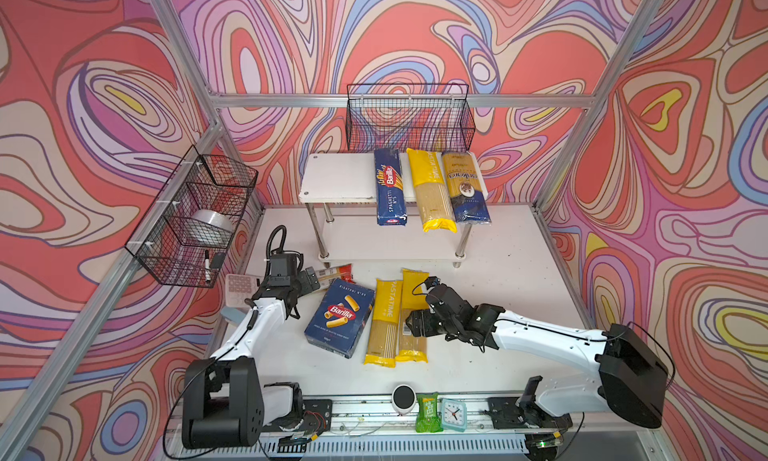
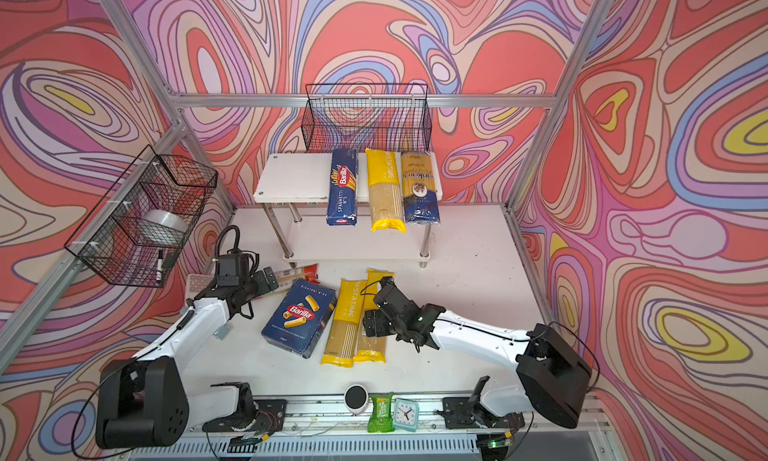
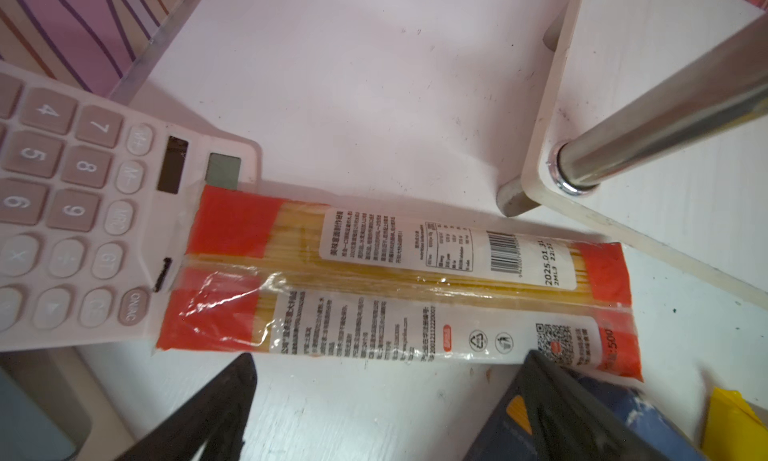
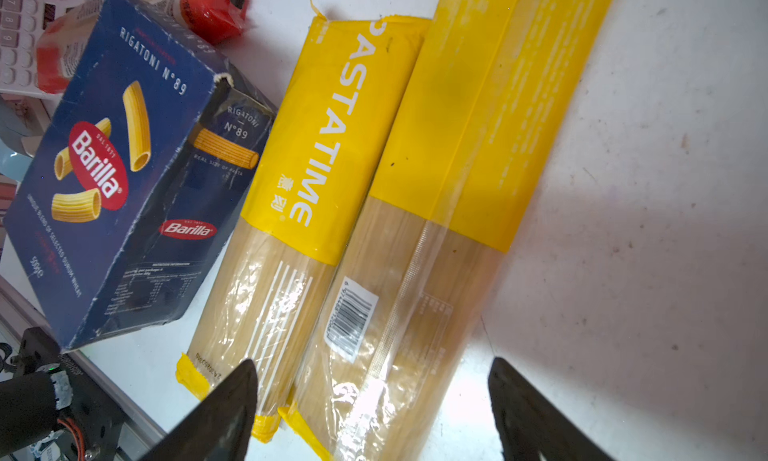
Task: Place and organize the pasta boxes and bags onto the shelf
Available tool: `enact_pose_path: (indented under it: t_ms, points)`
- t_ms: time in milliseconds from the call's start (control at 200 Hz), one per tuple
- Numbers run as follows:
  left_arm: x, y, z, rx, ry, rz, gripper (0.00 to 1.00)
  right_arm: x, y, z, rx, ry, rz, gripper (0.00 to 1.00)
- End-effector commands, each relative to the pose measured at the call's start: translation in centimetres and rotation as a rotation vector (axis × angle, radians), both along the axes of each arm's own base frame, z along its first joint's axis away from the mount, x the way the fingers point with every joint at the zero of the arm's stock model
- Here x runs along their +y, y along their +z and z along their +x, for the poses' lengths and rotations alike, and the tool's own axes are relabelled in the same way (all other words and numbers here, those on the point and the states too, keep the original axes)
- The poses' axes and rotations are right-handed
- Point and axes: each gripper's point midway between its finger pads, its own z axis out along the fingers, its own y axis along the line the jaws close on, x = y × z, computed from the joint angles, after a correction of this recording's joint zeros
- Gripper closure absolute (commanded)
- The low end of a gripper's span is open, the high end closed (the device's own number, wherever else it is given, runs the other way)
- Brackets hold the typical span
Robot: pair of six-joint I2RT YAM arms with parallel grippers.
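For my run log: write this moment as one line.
left gripper: open, by red-ended bag; right gripper: open, over barcode-up yellow bag; shelf: three packs on top; rigatoni box: on table

Shelf (image 1: 336,180) top board: spaghetti box (image 1: 390,187), yellow-ended bag (image 1: 432,189), gold-and-blue bag (image 1: 465,187), flat, side by side. Counter (image 1: 511,272): rigatoni box (image 1: 340,317), two yellow-ended bags (image 1: 384,317), red-ended bag (image 3: 399,288).
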Motion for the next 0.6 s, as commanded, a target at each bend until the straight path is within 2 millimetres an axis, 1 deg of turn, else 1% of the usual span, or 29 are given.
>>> enact_pose_path:
  t_ms: [0, 85, 190, 270, 416, 596]
  points:
    - [-0.3, 0.3, 2.3, -0.067, -0.028, -0.015, 0.00, -0.5, 0.5, 0.2, -0.016, -0.028, 0.002, 0.10]
    - [-0.5, 0.2, 3.1, -0.063, -0.043, -0.023, 0.00, -0.6, 0.8, 0.4, -0.024, -0.037, 0.005, 0.10]
    - [-1.2, 0.1, 3.8, -0.054, -0.069, -0.057, 0.00, -0.7, 1.2, 0.4, -0.031, -0.046, 0.010, 0.10]
    - [-1.8, -0.6, 4.2, -0.039, -0.078, -0.106, 0.00, -0.8, 1.4, 0.5, -0.031, -0.054, 0.016, 0.10]
    - [-2.9, -2.4, 5.0, 0.039, -0.102, -0.176, 0.00, -0.9, 1.4, 0.4, -0.027, -0.063, 0.028, 0.10]
    - [-3.3, -2.8, 5.1, 0.060, -0.111, -0.200, 0.00, -1.1, 1.4, 0.3, -0.030, -0.071, 0.029, 0.10]
